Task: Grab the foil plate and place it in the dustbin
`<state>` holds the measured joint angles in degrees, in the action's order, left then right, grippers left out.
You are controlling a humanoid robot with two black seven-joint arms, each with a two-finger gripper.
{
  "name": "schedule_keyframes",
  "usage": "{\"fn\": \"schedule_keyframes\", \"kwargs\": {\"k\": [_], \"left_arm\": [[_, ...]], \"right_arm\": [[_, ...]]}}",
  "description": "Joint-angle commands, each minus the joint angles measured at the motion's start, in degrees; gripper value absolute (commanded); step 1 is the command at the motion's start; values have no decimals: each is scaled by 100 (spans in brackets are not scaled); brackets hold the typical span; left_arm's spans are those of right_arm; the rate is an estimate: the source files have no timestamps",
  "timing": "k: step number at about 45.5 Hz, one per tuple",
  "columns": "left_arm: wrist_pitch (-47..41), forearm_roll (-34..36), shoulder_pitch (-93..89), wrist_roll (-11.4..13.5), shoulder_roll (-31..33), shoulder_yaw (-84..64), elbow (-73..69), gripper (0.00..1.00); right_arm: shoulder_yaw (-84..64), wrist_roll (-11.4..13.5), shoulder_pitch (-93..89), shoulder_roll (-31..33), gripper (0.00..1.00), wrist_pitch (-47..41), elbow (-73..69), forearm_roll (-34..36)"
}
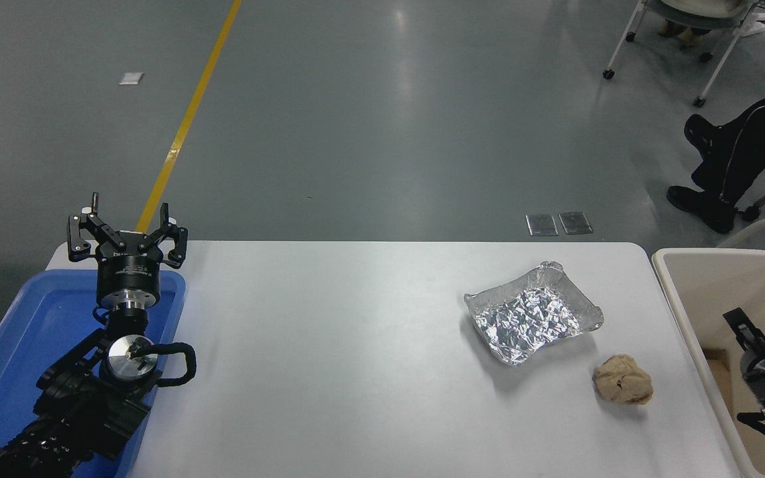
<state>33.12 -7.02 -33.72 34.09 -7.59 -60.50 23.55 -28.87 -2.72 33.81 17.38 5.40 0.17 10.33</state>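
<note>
Black arms (57,411), silver wrist joints.

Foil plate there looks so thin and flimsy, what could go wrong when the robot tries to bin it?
The foil plate is crinkled and thin-walled, so a pinch on its rim might crush it or slip off. The crumpled paper ball lies just in front of it, toward the right pincer, so the reach might knock it. That arm sits over the dustbin, whose thick rim it could clip while coming across.
</note>
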Motion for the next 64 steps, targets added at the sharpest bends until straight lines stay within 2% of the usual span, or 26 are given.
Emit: {"fn": "schedule_keyframes", "kwargs": {"k": [1, 46, 64], "left_arm": [[-8, -1, -12, -8, -24, 21, -9, 99], [-8, -1, -12, 1, -32, 21, 0, 99], [-8, -1, -3, 1, -32, 21, 0, 99]], "right_arm": [[4, 0, 2, -24, 100, 22, 1, 5], [-66, -9, 204, 2, 100, -13, -8, -57], [-1357, -9, 670, 29, 100, -92, -43, -66]]}}
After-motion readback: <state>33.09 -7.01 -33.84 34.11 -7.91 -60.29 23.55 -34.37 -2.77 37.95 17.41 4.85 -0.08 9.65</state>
